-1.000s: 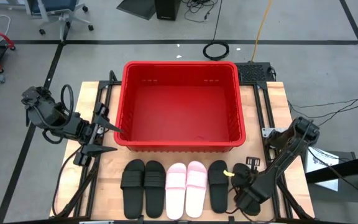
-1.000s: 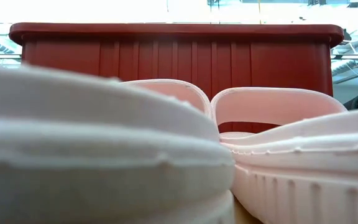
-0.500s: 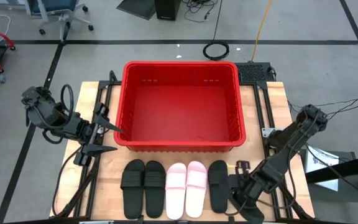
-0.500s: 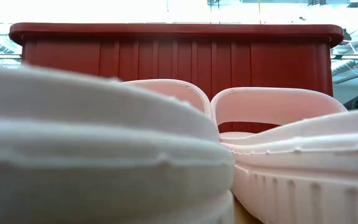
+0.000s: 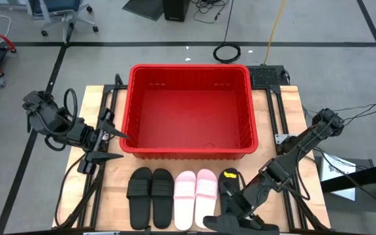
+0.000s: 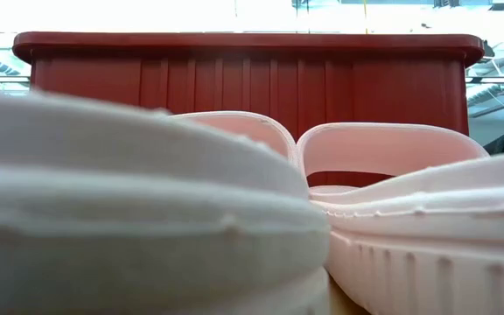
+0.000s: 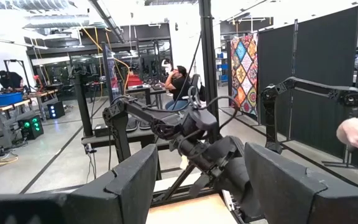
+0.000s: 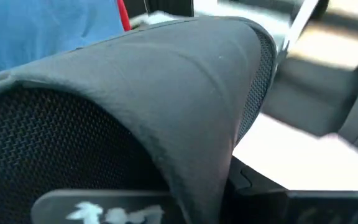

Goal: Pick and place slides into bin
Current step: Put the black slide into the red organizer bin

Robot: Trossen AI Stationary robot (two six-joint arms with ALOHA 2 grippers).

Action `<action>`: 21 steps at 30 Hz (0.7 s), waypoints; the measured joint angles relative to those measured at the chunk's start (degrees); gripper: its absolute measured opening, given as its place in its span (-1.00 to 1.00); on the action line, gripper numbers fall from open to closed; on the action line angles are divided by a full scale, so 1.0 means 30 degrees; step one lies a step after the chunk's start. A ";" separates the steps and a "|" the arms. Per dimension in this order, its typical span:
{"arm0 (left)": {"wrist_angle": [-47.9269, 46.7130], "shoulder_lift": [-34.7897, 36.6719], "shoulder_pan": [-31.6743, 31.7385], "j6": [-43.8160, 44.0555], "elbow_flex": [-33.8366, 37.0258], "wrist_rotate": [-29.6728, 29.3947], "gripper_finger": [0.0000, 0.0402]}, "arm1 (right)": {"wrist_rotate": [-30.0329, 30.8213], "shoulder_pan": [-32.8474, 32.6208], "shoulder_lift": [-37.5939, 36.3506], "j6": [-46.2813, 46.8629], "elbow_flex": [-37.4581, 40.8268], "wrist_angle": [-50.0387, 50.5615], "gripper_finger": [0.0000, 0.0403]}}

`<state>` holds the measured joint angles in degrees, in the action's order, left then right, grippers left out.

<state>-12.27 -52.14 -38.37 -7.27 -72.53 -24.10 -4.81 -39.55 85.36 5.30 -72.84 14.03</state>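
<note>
The red bin point(image 5: 189, 108) stands at the table's far middle. On the near side, a row of slides lies sole down: two black ones point(image 5: 151, 196), two pale pink ones point(image 5: 196, 196) and another black one point(image 5: 228, 186). The low view sees the pink pair point(image 6: 392, 175) up close before the bin's wall point(image 6: 252, 79). My right gripper point(image 5: 238, 210) is shut on a further black slide point(image 5: 219, 224) raised over the near edge. My left gripper point(image 5: 121, 146) waits open by the bin's near left corner. My right gripper holds the black slide, whose wide strap point(image 8: 166, 81) with its mesh lining fills the right wrist view and hides the fingers. Which part they pinch cannot be told. The gripper slants down toward the near edge. The slide is lifted clear of the table.
Black frame rails point(image 5: 276, 114) run along the table's left and right sides. The bare wooden top point(image 5: 286, 104) shows to the right of the bin. People sit and stand in the room beyond, seen in the left wrist view.
My right gripper has risen and swung toward the table's near left, its wrist rolling and tipping up. The black slide from the right end of the row has come up off the table with it and now hangs over the near edge.
</note>
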 joint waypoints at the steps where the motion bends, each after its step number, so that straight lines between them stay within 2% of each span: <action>1: 0.0000 0.0000 -0.0006 0.0000 0.0000 0.0000 0.24 | 0.0005 0.0152 0.0000 -0.1074 0.0000 -0.0395 -0.95; 11: 0.0000 0.0007 -0.0006 0.0000 0.0007 0.0000 0.24 | 0.0217 0.1776 -0.0413 -0.8923 -0.0008 -0.5078 -0.95; 14: -0.0026 0.0003 -0.0003 0.0000 0.0000 -0.0007 0.24 | 0.1609 0.1915 -0.1022 -1.1253 -0.0269 -0.5704 -0.95; 19: -0.0614 0.0000 0.0001 0.0008 0.0000 -0.0007 0.24 | 0.5065 0.1917 -0.2298 -1.5140 -0.1385 -0.5888 -0.95; 21: -0.0928 0.0000 0.0000 0.0020 0.0007 -0.0007 0.24 | 0.5747 0.1917 -0.2825 -1.6229 -0.1839 -0.5900 -0.96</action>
<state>-15.06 -52.14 -38.37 -7.21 -72.51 -24.12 12.43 -33.80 76.89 -43.39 -78.36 -3.67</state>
